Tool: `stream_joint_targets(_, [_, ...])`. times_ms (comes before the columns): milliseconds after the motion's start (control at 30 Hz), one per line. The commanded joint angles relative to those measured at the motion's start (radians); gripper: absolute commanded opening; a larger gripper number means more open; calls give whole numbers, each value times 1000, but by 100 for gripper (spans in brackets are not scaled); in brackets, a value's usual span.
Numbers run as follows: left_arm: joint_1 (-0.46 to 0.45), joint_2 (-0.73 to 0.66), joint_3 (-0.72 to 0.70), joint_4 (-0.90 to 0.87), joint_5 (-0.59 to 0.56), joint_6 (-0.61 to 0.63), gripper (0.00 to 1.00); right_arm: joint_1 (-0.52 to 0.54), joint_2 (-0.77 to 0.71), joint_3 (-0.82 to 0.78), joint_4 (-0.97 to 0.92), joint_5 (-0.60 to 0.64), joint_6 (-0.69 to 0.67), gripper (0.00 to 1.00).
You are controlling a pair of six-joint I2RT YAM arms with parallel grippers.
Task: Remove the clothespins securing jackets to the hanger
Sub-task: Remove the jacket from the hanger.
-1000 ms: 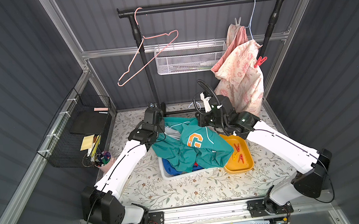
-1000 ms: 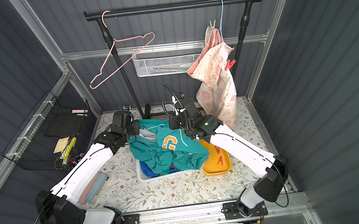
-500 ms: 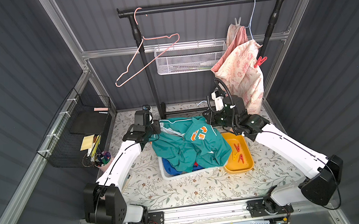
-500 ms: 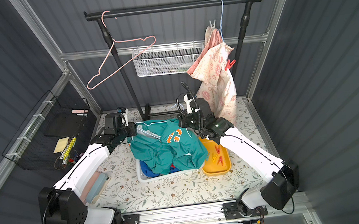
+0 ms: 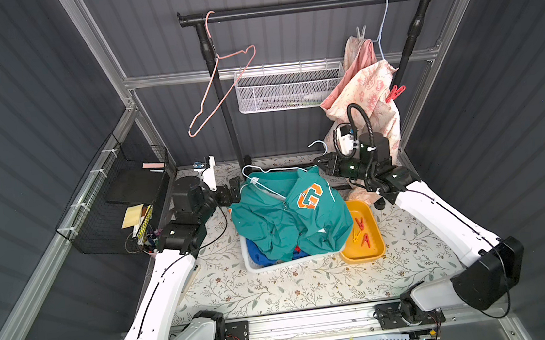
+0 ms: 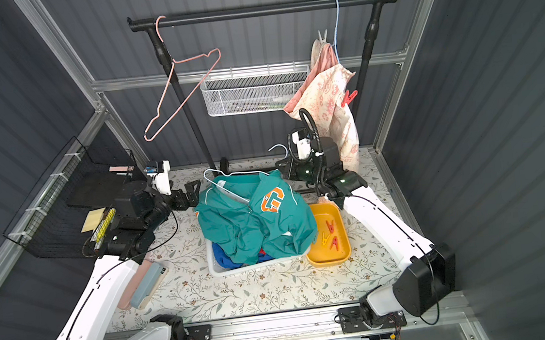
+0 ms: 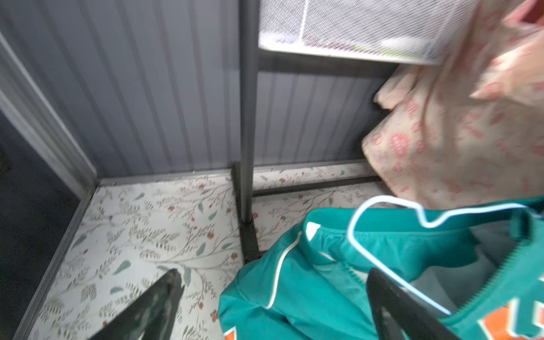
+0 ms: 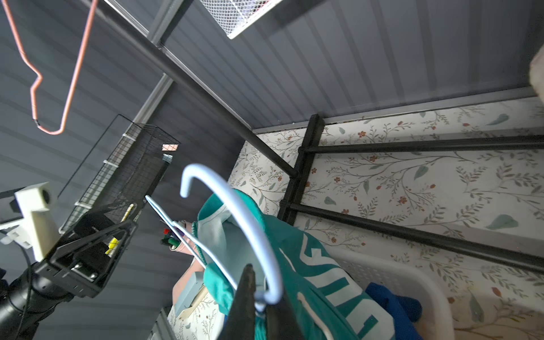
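The left gripper [image 6: 191, 194], closed at the collar of the teal jacket [image 5: 289, 217] a second ago, is now seen spread wide and drawn back just beside the garment's edge. The pale-blue hanger [image 8: 258, 232] is kept pinched at its neck by the right gripper [image 5: 319, 163]. The jacket is left draped over the white basket [image 5: 273, 266], with a blue jacket [image 5: 255, 252] beneath it. Loose clothespins [image 5: 360, 227] are gathered in the yellow tray [image 5: 368, 207]. The cream jacket [image 5: 363, 100] is hung from the black rail [image 5: 299, 6], pinned by a red clothespin [image 5: 395, 93] and a whitish clothespin [image 5: 360, 32]. The floral-papered tabletop [image 5: 276, 293] is enclosed by dark ribbed walls [image 5: 157, 52], on which a black wire basket [image 5: 113, 193] and a white mesh basket [image 5: 290, 87] are mounted.
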Motion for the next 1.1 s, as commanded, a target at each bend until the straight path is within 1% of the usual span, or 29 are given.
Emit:
stream_joint_targets(0, [4, 23, 64, 41, 168, 78, 97, -14, 2, -4, 93, -138, 22, 0])
stream_joint_targets(33, [5, 36, 75, 42, 209, 83, 95, -16, 0, -5, 95, -145, 24, 0])
stream_joint_targets(67, [4, 49, 78, 45, 288, 84, 93, -19, 0, -5, 99, -156, 28, 0])
stream_joint_targets(133, [4, 71, 77, 60, 352, 84, 89, -23, 2, -5, 108, -182, 32, 0])
stream_joint_targets(333, [4, 107, 84, 70, 388, 83, 74, -25, -11, -22, 137, -223, 40, 0])
stream_joint_targets(400, [4, 103, 78, 89, 412, 81, 66, -25, -10, -24, 141, -236, 39, 0])
stream_joint_targets(433, [4, 96, 71, 106, 427, 71, 58, -25, -8, -25, 142, -244, 39, 0])
stream_joint_targets(467, [4, 88, 63, 127, 441, 48, 47, -24, -6, -26, 144, -252, 38, 0])
stream_joint_targets(500, [4, 82, 55, 142, 446, 29, 32, -25, -6, -26, 148, -260, 40, 0])
stream_joint_targets(533, [4, 78, 50, 151, 446, 12, 13, -24, -4, -26, 151, -266, 41, 0])
stream_joint_targets(567, [4, 75, 49, 153, 446, 0, 0, -24, -3, -25, 155, -272, 40, 0])
stream_joint_targets(633, [4, 63, 54, 150, 450, -4, 0, -24, 1, -22, 153, -279, 34, 0])
stream_joint_targets(700, [4, 35, 52, 158, 443, -29, 0, -24, 3, -19, 150, -285, 34, 9])
stream_joint_targets(733, [4, 18, 52, 155, 427, -50, 0, -24, 5, -17, 150, -290, 34, 16])
stream_joint_targets(833, [4, -21, 70, 126, 389, -77, 0, -24, 4, -18, 157, -294, 40, 41])
stream_joint_targets(867, [4, -34, 79, 118, 374, -81, 0, -24, 1, -19, 164, -296, 44, 52])
stream_joint_targets(900, [4, -43, 87, 110, 359, -88, 0, -24, -1, -19, 170, -294, 50, 61])
stream_joint_targets(933, [4, -52, 103, 97, 342, -93, 0, -23, -6, -18, 176, -292, 53, 69])
stream_joint_targets(1067, [4, -68, 194, 49, 285, -97, 0, -24, -42, -30, 178, -249, 61, 82])
